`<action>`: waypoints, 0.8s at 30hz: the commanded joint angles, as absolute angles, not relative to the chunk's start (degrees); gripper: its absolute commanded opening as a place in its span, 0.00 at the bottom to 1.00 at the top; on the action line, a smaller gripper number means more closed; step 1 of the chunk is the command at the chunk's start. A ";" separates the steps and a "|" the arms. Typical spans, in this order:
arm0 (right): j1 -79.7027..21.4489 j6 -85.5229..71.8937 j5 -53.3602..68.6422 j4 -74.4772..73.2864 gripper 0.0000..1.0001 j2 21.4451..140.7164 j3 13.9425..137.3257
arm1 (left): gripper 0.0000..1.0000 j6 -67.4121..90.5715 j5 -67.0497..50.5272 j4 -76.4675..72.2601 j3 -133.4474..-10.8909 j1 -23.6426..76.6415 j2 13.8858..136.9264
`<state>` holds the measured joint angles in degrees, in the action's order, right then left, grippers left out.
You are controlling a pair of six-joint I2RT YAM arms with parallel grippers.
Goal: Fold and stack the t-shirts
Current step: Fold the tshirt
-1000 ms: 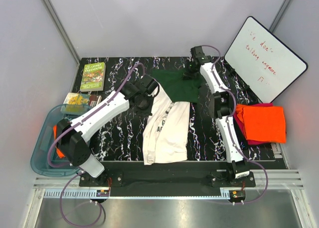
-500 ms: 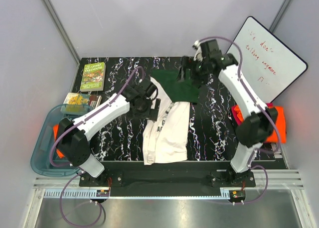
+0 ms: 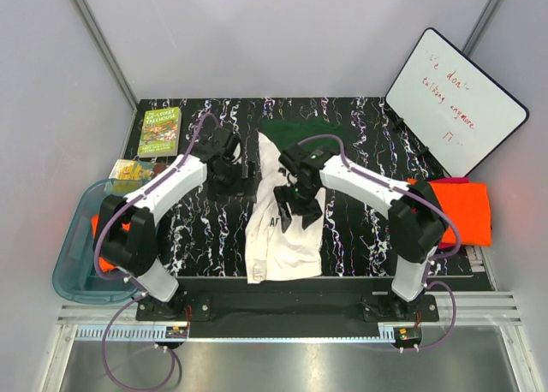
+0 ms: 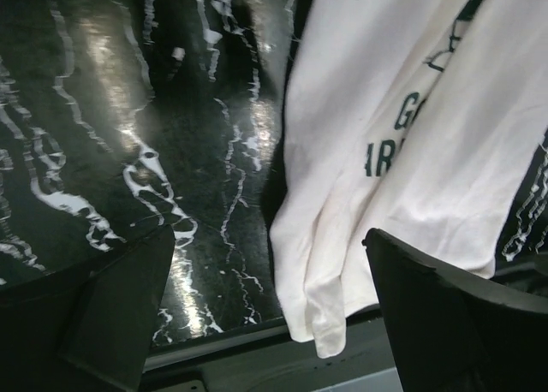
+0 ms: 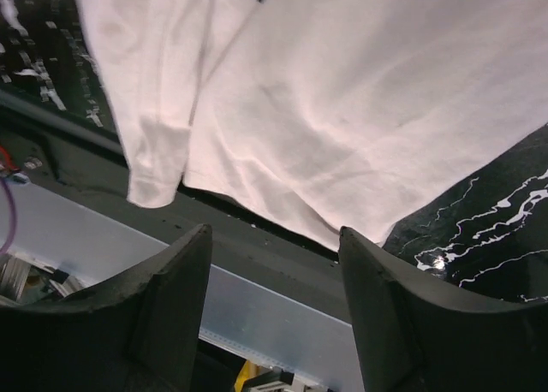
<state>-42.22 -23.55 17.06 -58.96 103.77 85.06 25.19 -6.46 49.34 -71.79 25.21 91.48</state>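
A cream t-shirt (image 3: 287, 238) with dark print lies folded lengthwise at the table's middle, its dark green part (image 3: 301, 135) at the far end. Its hem reaches the near edge, as both the left wrist view (image 4: 377, 152) and the right wrist view (image 5: 342, 92) show. My left gripper (image 3: 238, 176) hovers open just left of the shirt, jaws wide (image 4: 274, 323), holding nothing. My right gripper (image 3: 293, 205) hangs open over the shirt's middle, nothing between its fingers (image 5: 274, 315). Folded orange t-shirts (image 3: 454, 210) lie at the right edge.
A whiteboard (image 3: 454, 101) leans at the back right. A green book (image 3: 160, 131) and a snack bag (image 3: 130, 169) lie at the left. A blue bin (image 3: 77, 264) with orange cloth (image 3: 101, 238) in it stands beyond the table's left side.
Both grippers have opened. The right arm swung from the far back to above the shirt's middle. The left gripper drew back to the left.
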 commanded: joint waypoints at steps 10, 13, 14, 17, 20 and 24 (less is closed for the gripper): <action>-43.07 -27.51 6.24 -66.27 0.57 110.39 80.60 | 0.99 20.66 -20.92 44.12 -72.42 28.12 99.93; -43.07 -28.04 6.59 -66.97 0.52 109.95 79.98 | 0.95 20.74 -21.09 44.03 -74.00 29.70 102.21; -43.07 -28.12 6.68 -67.15 0.48 109.86 79.89 | 0.93 20.83 -21.44 43.95 -74.79 30.32 102.83; -43.07 -28.47 7.64 -68.03 0.45 109.43 78.84 | 0.83 21.53 -21.01 43.68 -76.19 31.28 105.11; -43.07 -29.00 8.79 -68.12 0.41 108.20 77.26 | 0.73 21.97 -20.83 43.42 -77.08 31.38 107.57; -43.07 -28.65 10.80 -67.59 0.38 108.28 75.94 | 0.32 22.32 -19.78 43.77 -77.96 31.38 112.13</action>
<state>-43.18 -27.66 8.64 -66.37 110.61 77.01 22.24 -19.44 44.64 -75.61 31.55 108.71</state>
